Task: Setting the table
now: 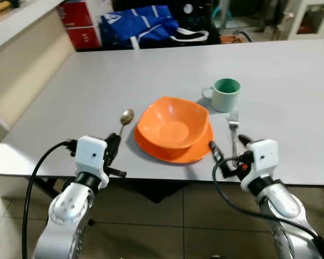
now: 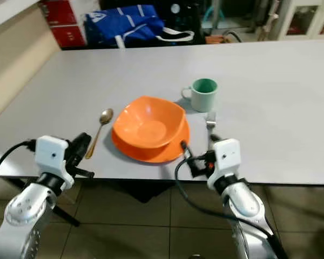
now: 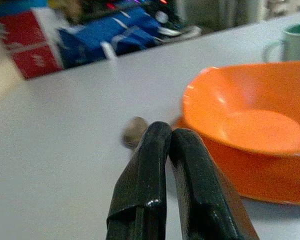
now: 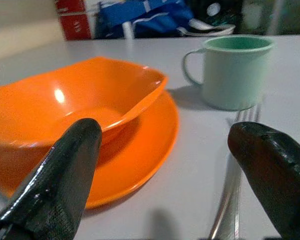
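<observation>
Fork (image 1: 233,129) lying just ahead of open right end effector (image 1: 227,152), likely released; left end effector (image 3: 165,165) closed, empty, spoon (image 1: 125,120) ahead.

Materials and finishes on the set table

A matt, smooth grey table (image 1: 291,108) is seen; the orange bowl (image 1: 173,124) and plate (image 1: 175,154) appear as glossy plastic, with a highlight caught at 9 o'clock inside the bowl. The spoon (image 1: 125,118) and fork (image 1: 234,129) look metallic; the green mug (image 1: 225,94) seems satin-smooth.

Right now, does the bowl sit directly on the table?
No, the orange bowl rests on an orange plate, which lies on the table.
</observation>
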{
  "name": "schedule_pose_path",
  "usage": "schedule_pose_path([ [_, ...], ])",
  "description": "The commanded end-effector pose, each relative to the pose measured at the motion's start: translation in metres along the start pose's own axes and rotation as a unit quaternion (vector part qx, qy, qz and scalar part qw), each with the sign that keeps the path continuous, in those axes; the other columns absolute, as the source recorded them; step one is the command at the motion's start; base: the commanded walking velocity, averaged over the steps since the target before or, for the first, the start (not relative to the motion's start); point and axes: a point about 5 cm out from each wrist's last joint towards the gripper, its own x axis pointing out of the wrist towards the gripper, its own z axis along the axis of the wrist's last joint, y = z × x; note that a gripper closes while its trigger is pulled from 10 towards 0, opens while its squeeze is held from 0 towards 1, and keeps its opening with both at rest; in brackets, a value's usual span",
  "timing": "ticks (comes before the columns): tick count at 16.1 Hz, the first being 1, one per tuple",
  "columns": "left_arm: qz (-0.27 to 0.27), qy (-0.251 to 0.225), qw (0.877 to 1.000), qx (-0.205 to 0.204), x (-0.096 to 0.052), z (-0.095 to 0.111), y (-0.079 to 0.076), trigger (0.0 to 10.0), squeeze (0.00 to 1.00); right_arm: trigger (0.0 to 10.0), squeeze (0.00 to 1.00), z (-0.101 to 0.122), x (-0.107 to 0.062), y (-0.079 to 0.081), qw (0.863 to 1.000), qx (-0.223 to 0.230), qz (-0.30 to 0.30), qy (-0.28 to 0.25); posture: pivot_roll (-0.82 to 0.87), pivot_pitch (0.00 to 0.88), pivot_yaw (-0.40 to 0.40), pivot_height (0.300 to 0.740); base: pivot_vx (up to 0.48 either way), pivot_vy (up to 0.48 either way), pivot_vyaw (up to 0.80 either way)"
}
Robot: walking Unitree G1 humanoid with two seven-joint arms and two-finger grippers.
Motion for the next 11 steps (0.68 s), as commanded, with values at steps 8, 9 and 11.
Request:
schedule_pose_path([
  [8, 0.074, 0.06, 0.994, -0.051, -0.01, -0.039, 0.0, 10.0, 0.0, 10.0, 0.0, -0.036, -0.005, 0.008, 0.998, 0.038, -0.047, -0.004, -0.2, 0.0, 0.131, 0.74, 0.0, 0.0, 0.0],
  [9, 0.07, 0.06, 0.995, -0.046, -0.008, -0.04, 0.001, 10.0, 0.0, 10.0, 0.0, -0.035, -0.002, 0.013, 0.999, 0.045, -0.028, -0.008, -0.2, 0.0, 0.132, 0.74, 0.0, 0.0, 0.0],
  [11, 0.075, 0.04, 0.995, -0.045, -0.004, -0.04, 0.006, 10.0, 0.0, 10.0, 0.0, -0.037, 0.001, 0.013, 0.997, 0.07, -0.013, -0.011, -0.2, 0.0, 0.123, 0.74, 0.0, 0.0, 0.0],
])
